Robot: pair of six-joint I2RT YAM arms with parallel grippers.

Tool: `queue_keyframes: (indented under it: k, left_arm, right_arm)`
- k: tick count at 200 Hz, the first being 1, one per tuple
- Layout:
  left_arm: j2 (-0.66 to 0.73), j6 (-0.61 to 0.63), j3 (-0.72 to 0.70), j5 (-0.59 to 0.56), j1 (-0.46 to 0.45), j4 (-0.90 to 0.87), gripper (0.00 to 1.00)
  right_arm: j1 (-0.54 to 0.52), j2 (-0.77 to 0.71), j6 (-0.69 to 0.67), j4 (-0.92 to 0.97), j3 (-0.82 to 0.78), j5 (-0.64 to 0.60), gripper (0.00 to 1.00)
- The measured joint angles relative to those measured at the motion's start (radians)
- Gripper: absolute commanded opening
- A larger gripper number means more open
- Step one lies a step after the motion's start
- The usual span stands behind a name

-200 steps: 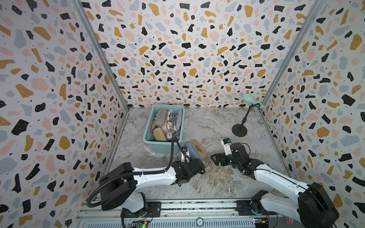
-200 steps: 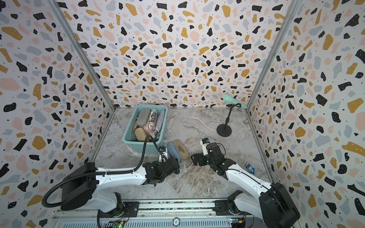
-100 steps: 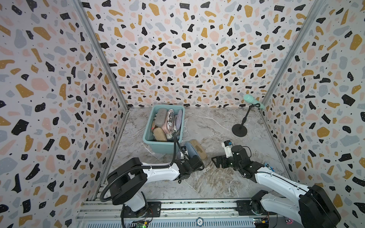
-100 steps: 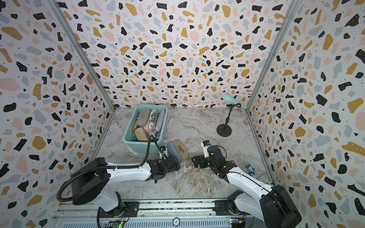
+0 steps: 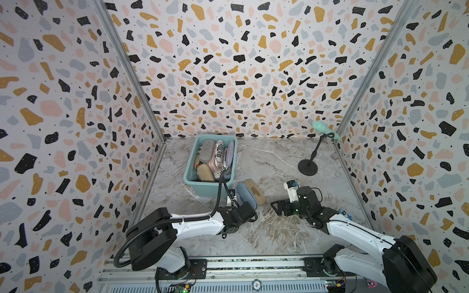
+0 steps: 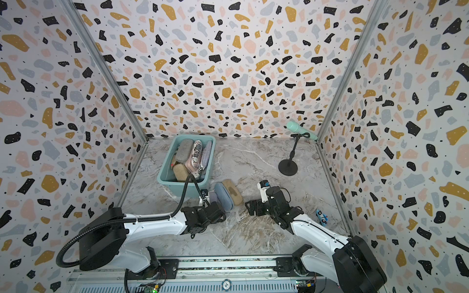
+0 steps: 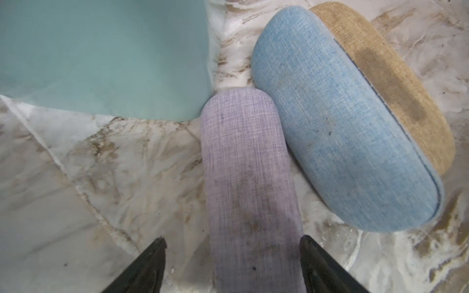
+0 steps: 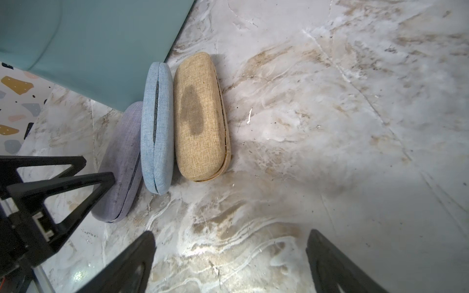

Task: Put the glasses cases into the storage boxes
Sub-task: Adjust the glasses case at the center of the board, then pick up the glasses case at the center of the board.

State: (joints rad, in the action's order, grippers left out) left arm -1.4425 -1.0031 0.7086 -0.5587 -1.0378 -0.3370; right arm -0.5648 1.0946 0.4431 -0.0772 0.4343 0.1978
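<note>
Here, woven lavender oblong case (image 7: 248, 177) between spread left fingers (image 7: 144, 274), ungripped; right fingers (image 8: 127, 266) likewise apart, empty

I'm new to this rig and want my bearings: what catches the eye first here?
The teal tub at the back left, crammed with glasses cases, draws the eye first. By its near corner a lavender case, a light blue case and a tan case sit side by side, the left pincer open astride the lavender one. The right pincer hangs open nearby; a mint microphone stands far right.
</note>
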Motion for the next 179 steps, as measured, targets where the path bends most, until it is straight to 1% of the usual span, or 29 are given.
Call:
queue_keyframes:
  k: [21, 34, 50, 80, 100, 117, 138, 148, 179]
  left_arm:
    - [0.075, 0.022, -0.032, 0.009, 0.000, -0.002, 0.84]
    - [0.113, 0.047, -0.042, 0.020, 0.000, -0.002, 0.87]
    - [0.122, 0.084, -0.032, 0.028, 0.000, -0.006, 0.91]
    - [0.061, 0.117, 0.027, 0.055, 0.000, -0.006, 0.96]
    - [-0.002, 0.111, 0.038, 0.066, 0.000, 0.008, 0.96]
    - [-0.043, 0.097, 0.038, 0.052, 0.000, 0.005, 0.96]
    - [-0.077, 0.090, 0.039, 0.031, 0.000, 0.006, 0.91]
    - [-0.097, 0.091, 0.039, 0.026, 0.001, 0.015, 0.88]
    - [-0.150, 0.099, 0.040, 0.027, 0.001, 0.055, 0.76]
  right_arm:
    - [0.000, 0.000, 0.003, 0.002, 0.000, 0.001, 0.94]
    - [0.000, -0.001, 0.005, 0.002, 0.000, 0.000, 0.94]
    - [0.000, -0.001, 0.005, 0.003, 0.000, -0.001, 0.95]
    - [0.000, -0.001, 0.005, 0.007, 0.000, -0.007, 0.95]
    - [0.000, -0.003, 0.007, 0.006, 0.000, -0.007, 0.96]
    - [0.000, -0.006, 0.009, 0.006, 0.000, -0.007, 0.96]
    - [0.000, -0.008, 0.009, 0.006, 0.000, -0.007, 0.95]
    - [0.000, -0.008, 0.009, 0.006, 0.000, -0.006, 0.92]
    - [0.000, -0.008, 0.010, 0.005, 0.000, -0.004, 0.90]
